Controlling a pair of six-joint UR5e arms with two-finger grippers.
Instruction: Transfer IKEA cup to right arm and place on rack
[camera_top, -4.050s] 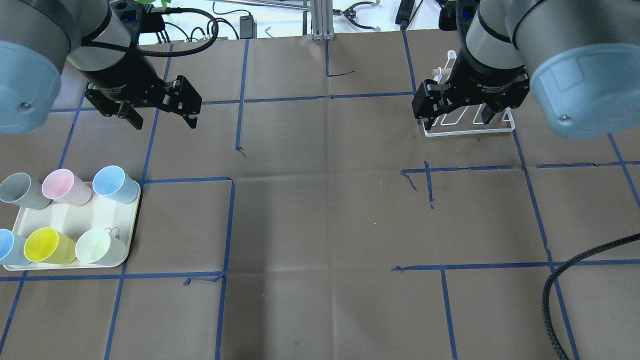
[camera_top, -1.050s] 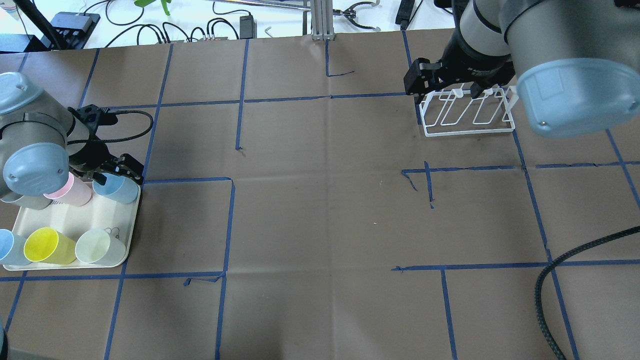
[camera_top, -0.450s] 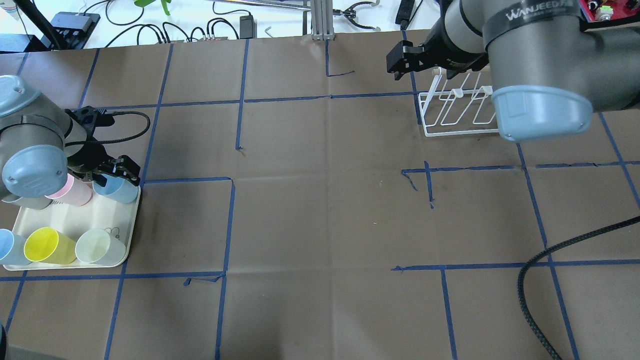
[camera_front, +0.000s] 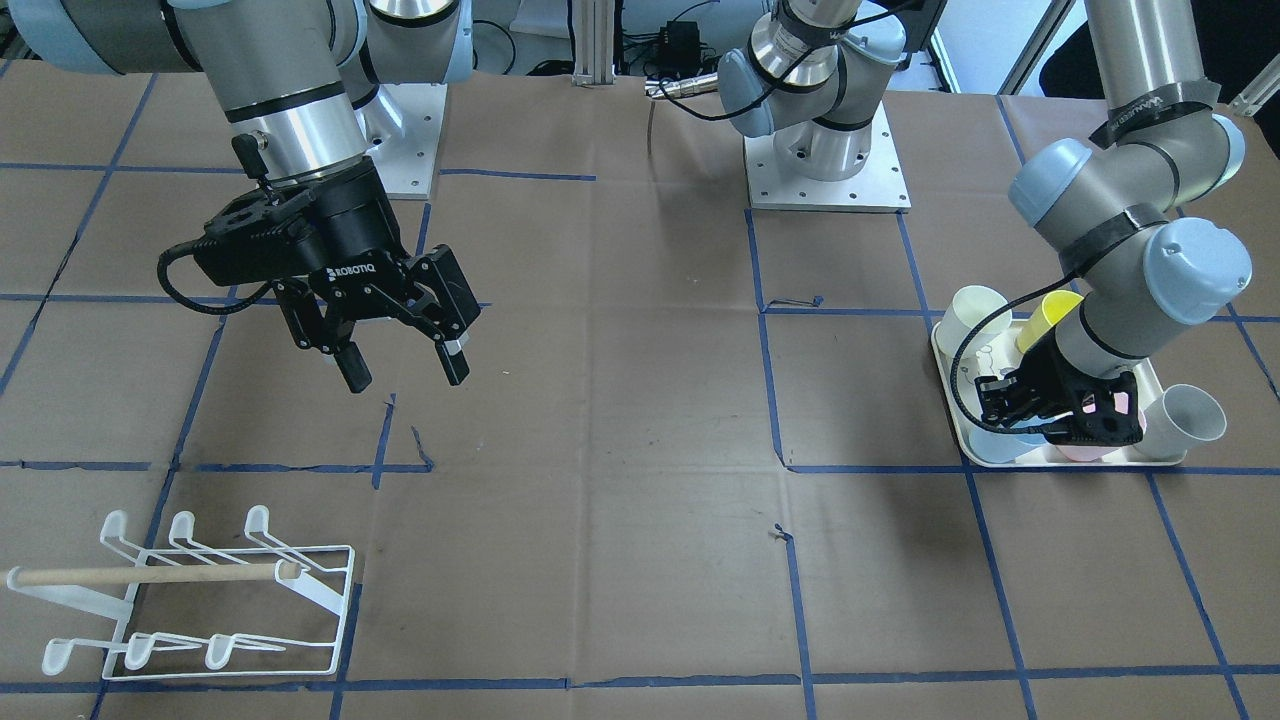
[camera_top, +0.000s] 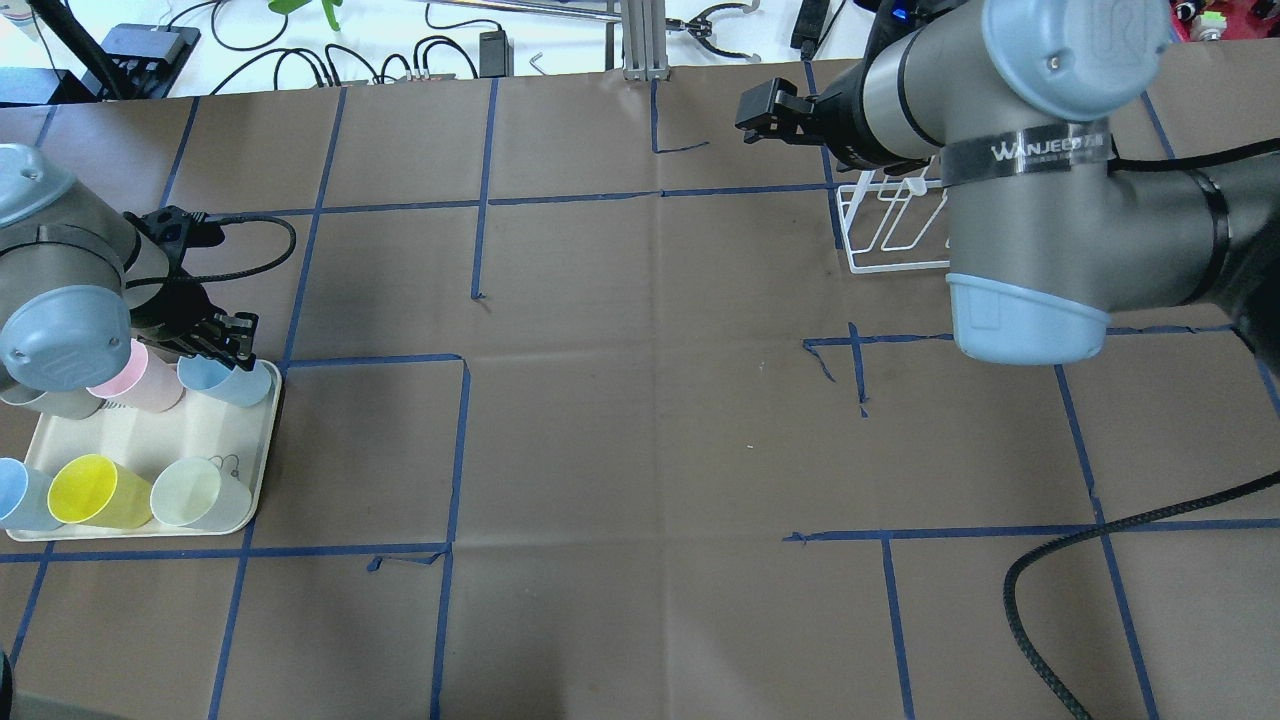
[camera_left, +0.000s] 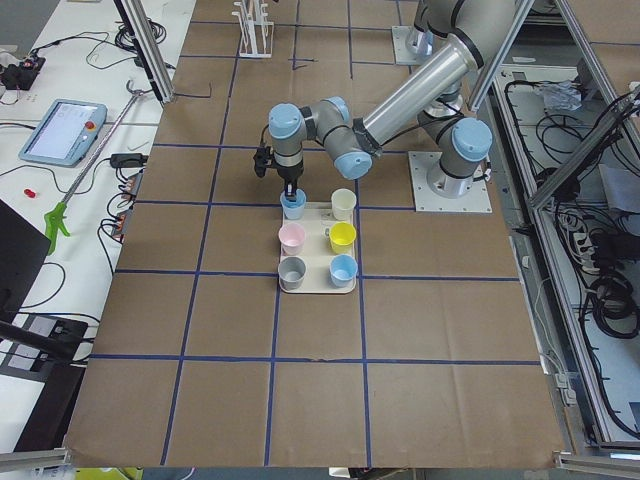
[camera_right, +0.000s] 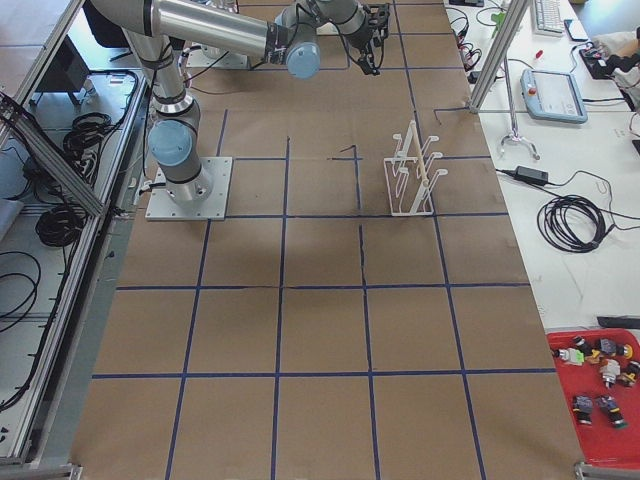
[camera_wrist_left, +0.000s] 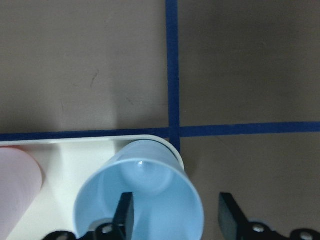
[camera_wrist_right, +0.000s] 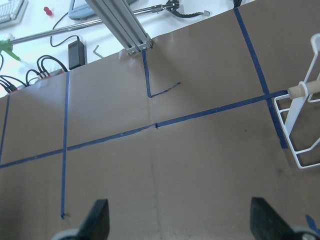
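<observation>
A light blue cup (camera_wrist_left: 150, 200) stands upright at the corner of the cream tray (camera_top: 215, 435); it also shows in the overhead view (camera_top: 238, 383). My left gripper (camera_wrist_left: 175, 220) is open and low over it. One finger (camera_wrist_left: 125, 215) is inside the cup and the other (camera_wrist_left: 230, 215) is outside its wall. In the overhead view the left gripper (camera_top: 225, 345) sits at the cup's rim. My right gripper (camera_front: 400, 365) is open and empty, held above the table away from the white wire rack (camera_front: 190, 590). The rack (camera_top: 890, 235) holds nothing.
The tray also holds pink (camera_top: 140, 375), grey (camera_top: 50, 400), yellow (camera_top: 95, 490), pale green (camera_top: 195, 492) and another blue cup (camera_top: 15, 495). The right arm's elbow (camera_top: 1030, 250) covers part of the rack from above. A black cable (camera_top: 1100, 560) loops at the near right.
My left arm came down from above the table onto the blue cup and settled lower around its rim. My right gripper left the rack and moved towards the far middle.
</observation>
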